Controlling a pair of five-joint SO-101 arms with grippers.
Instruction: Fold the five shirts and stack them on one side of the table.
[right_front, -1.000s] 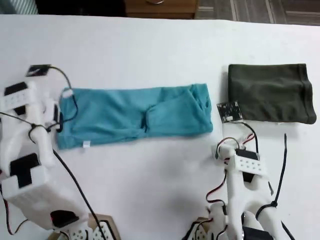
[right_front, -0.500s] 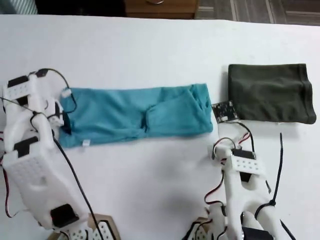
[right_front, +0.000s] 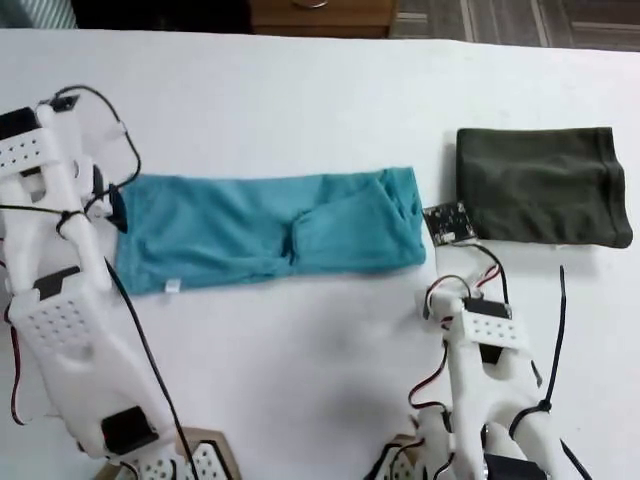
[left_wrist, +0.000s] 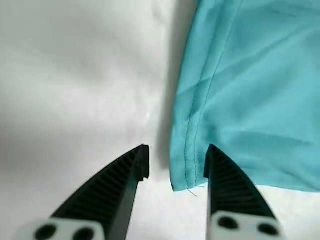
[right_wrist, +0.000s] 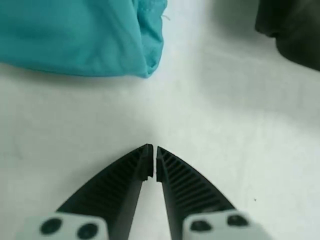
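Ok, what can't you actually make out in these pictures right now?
- High view: what lies under the dark green shirt; its top layer covers it.
- High view: part of the left edge of the teal shirt, covered by the left arm.
- Left wrist view: whether the open left hand touches the hem; one finger overlaps it.
- Right wrist view: most of the dark green shirt, cut off at the frame's corner.
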